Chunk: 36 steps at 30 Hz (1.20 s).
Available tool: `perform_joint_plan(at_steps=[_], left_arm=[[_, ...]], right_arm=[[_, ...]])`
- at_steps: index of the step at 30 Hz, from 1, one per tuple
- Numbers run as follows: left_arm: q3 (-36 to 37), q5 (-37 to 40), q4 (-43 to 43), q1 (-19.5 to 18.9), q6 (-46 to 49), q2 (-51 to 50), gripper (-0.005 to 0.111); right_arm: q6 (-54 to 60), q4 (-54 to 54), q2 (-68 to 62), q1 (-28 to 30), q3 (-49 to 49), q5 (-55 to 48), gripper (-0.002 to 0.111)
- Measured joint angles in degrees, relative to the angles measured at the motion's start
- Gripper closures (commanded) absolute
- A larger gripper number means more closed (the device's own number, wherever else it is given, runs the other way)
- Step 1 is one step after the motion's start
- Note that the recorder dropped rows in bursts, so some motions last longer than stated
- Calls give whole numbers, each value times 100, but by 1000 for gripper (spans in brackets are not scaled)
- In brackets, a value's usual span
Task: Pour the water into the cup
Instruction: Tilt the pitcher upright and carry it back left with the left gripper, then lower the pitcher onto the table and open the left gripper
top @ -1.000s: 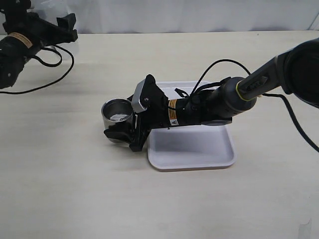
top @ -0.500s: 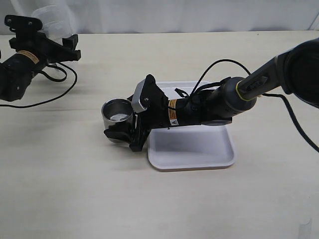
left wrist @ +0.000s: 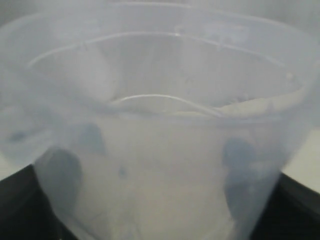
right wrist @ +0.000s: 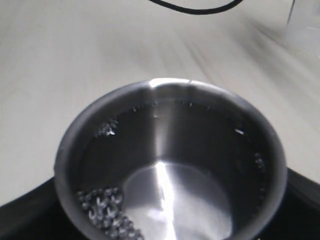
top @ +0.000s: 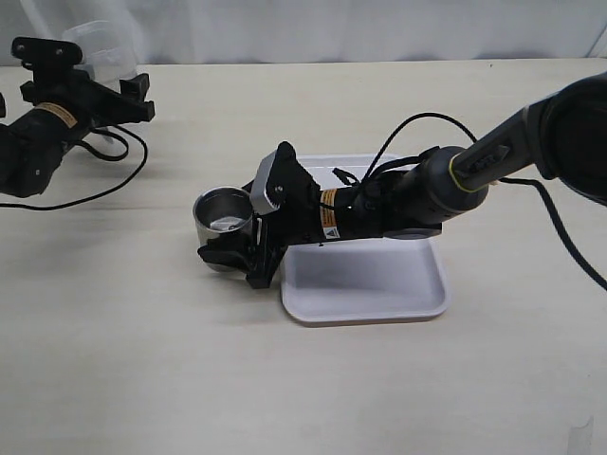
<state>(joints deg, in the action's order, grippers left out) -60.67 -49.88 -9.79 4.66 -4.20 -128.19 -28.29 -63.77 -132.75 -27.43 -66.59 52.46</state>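
Observation:
The steel cup (top: 225,218) stands just left of the white tray, and my right gripper (top: 233,250) is shut around its lower part. In the right wrist view the cup (right wrist: 170,125) holds a shallow pool of clear water with bubbles (right wrist: 107,212); dark fingers (right wrist: 20,217) flank it. My left gripper (top: 95,81) at the far left back is shut on a translucent plastic jug (top: 100,43). The jug (left wrist: 160,75) fills the left wrist view, and the fingers (left wrist: 240,165) show as dark shapes through its wall. A faint liquid line (left wrist: 165,98) shows inside.
A white rectangular tray (top: 379,284) lies under the right arm's forearm. Black cables (top: 123,152) trail on the table by the left arm and loop over the right arm (top: 417,123). The jug's edge shows far off in the right wrist view (right wrist: 305,25).
My left arm has swung round at the back left, and the jug it holds has come into fuller view, lower and a little to the right. The right arm and cup have not moved.

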Motion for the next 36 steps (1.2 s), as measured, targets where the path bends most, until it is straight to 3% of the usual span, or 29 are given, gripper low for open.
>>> perform_joint_plan(at_steps=[12,17,22,25,28,36], left_arm=[[-11,-234,0,0,156,-82,106],[-11,-234,0,0,122,-82,83],[-11,-211,0,0,112,-82,43],[-11,-211,0,0,112,-82,28],[-11,41,20,0,112,-96,23],[-11,342,20,0,63,-152,23]], right_arm=[[0,0,0,0,0,0,104],[0,0,0,0,0,0,104],[0,0,0,0,0,0,104],[0,0,0,0,0,0,104],[0,0,0,0,0,0,104],[0,0,0,0,0,0,104]])
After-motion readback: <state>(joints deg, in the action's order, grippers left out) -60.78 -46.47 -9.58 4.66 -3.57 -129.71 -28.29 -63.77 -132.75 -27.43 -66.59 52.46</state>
